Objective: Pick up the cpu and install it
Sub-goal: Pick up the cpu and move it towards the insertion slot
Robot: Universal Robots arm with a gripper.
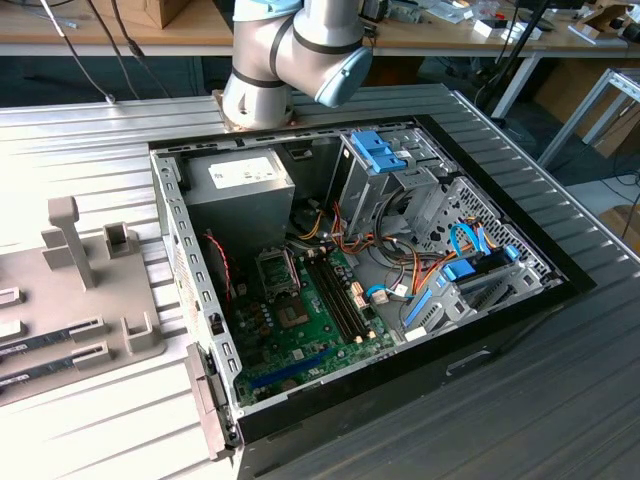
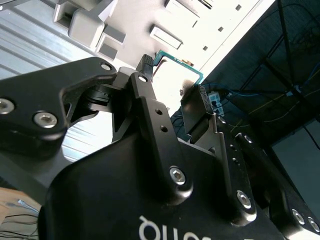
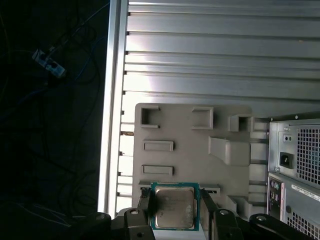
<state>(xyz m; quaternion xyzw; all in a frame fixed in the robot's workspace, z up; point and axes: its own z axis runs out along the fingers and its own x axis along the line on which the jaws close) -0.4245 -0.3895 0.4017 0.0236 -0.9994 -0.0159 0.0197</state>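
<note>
Over the tabletop's grey tray, jaws of the gripper clamp the cpu; the exterior view puts the computer case at the tray's three o'clock.

nothing you can read, cropped white lettering on the gripper housing, power supply label too small

Two edges of the cpu are covered by the gripper in the first wrist view. Its lid is bleached out in the second wrist view.

Silver arm, blue joint cap, black gripper
</note>
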